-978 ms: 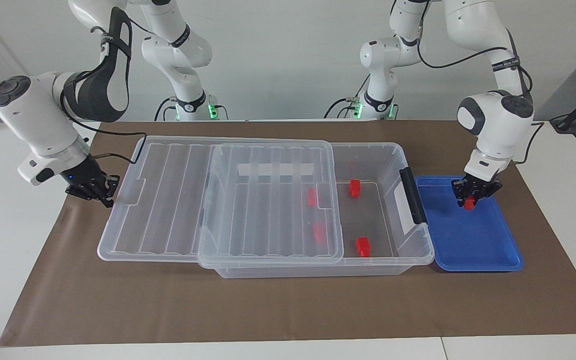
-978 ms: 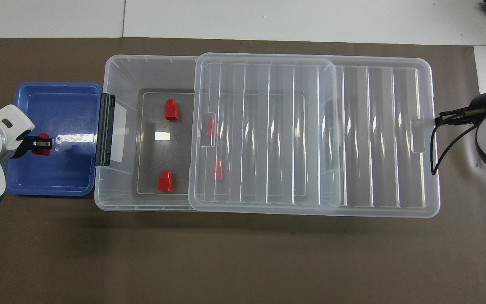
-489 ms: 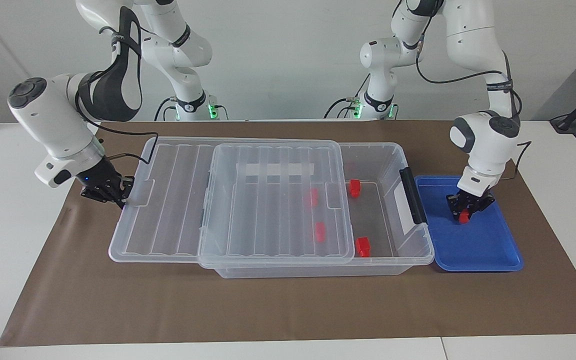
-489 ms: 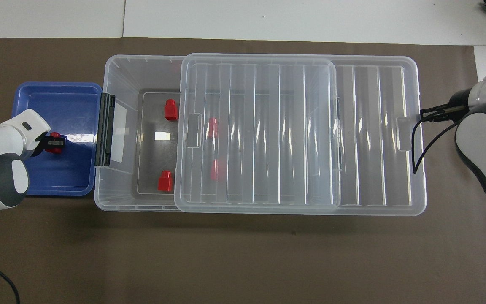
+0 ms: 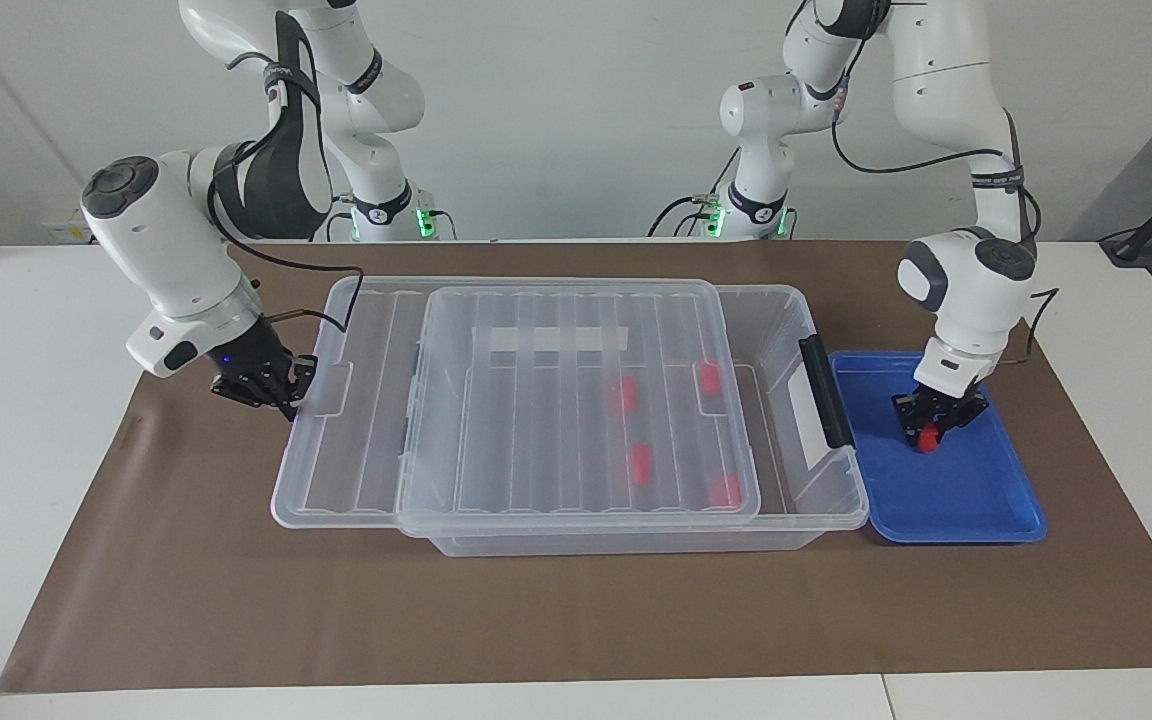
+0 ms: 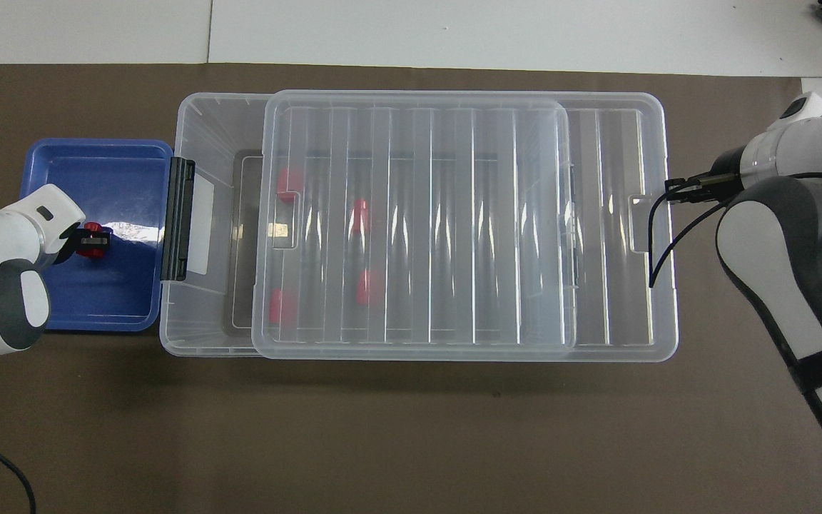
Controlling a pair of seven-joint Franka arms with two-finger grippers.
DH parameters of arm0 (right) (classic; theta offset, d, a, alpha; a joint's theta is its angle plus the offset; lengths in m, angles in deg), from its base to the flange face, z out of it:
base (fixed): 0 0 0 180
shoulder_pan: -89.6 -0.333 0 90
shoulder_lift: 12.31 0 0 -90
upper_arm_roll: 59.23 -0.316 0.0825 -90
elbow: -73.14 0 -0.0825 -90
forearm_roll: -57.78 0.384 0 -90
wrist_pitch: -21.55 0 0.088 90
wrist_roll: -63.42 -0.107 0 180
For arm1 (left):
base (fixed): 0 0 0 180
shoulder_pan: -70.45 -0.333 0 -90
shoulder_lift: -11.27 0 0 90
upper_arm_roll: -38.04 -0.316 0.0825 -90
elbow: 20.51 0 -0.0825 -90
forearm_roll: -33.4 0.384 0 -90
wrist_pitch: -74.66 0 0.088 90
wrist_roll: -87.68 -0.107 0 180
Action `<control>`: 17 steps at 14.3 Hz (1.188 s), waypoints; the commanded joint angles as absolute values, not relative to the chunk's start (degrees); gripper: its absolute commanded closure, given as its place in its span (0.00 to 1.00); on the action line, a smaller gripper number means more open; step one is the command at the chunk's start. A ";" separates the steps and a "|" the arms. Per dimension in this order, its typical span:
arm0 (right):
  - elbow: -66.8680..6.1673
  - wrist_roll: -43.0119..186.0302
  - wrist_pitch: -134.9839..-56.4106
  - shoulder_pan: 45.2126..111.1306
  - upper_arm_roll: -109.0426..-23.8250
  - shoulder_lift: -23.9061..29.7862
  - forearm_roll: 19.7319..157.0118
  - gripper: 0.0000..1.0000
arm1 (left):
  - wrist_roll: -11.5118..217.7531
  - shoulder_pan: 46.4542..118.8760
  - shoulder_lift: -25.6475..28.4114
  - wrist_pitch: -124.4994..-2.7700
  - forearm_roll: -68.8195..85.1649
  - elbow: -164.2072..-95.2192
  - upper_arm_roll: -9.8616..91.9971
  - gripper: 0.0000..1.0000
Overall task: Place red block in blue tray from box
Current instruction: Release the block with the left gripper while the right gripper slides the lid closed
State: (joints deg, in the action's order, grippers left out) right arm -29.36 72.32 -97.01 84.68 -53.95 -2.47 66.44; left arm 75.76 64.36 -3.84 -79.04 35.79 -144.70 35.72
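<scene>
My left gripper (image 5: 932, 424) is down in the blue tray (image 5: 966, 500), shut on a red block (image 5: 927, 439) that sits at the tray's floor; the block also shows in the overhead view (image 6: 91, 240). The clear box (image 5: 786, 318) lies beside the tray. Its ribbed lid (image 5: 556, 400) covers most of it. Several more red blocks show through the lid, such as one (image 5: 710, 377) and another (image 5: 724, 489). My right gripper (image 5: 274, 386) is shut and pushing against the lid's end edge, at the right arm's end.
The box's black clip handle (image 5: 826, 390) faces the tray, with a white label beside it. A brown paper mat (image 5: 536, 620) covers the table under everything. The mat's part farther from the robots is bare.
My right gripper has slid the lid toward the left arm's end, covering the two blocks that lay open. My left gripper has sunk lower into the tray with its block.
</scene>
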 commanded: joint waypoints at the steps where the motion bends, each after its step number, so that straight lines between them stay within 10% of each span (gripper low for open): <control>1: -29.96 68.36 -99.12 82.66 -54.31 -2.38 67.89 1.00 | 74.49 63.59 -4.73 -81.00 34.89 -145.41 36.11 0.00; 17: -30.66 64.13 -99.65 78.35 -54.31 -2.47 69.56 1.00 | 75.46 64.73 12.04 -21.60 34.98 -117.90 37.60 0.00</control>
State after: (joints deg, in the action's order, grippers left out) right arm -29.77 64.93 -98.16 78.39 -53.98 -2.40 67.99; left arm 75.71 64.28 8.68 -27.29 35.77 -119.19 37.68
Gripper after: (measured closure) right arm 0.991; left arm 0.000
